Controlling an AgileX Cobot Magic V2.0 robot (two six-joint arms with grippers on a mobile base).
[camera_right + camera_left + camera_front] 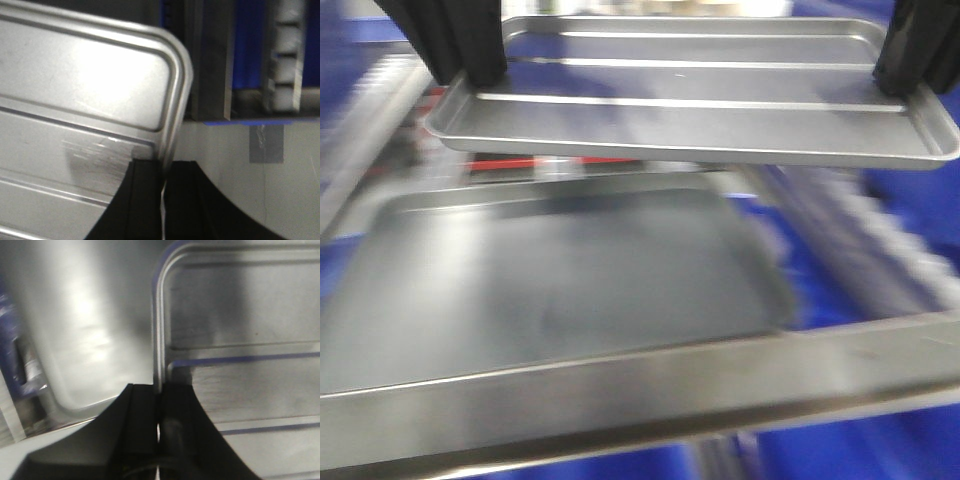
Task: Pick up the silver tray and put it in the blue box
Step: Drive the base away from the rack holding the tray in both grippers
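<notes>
The step in hand looks like the carry. The silver tray (700, 100) sits across the upper part of the front-facing view, raised clear above the larger dull grey tray (550, 290) that fills the middle of the frame. It appears roughly level, with its 2 long ribs running left to right.

2 grippers hold it by its short ends. The left gripper (480, 75) comes down at the upper left and the right gripper (900, 85) at the upper right. In the left wrist view the left gripper (160, 390) is pinched closed on the rolled rim at the bottom centre of the frame, 1 finger outside the rim and 1 on the tray floor side. The right wrist view shows the right gripper (164, 167) clamped the same way on the opposite rim, just below a rounded corner.

The blue box cannot be picked out. Only blurred blue patches show at the right and lower edges of the front view, and I cannot tell whether any of them is the box.

The next move, as I judge it, calls for both arms to travel together at fixed spacing, bring the tray over the box, lower it flat and release at once. With only thin rim pinches, uneven motion could twist or slip the tray.
</notes>
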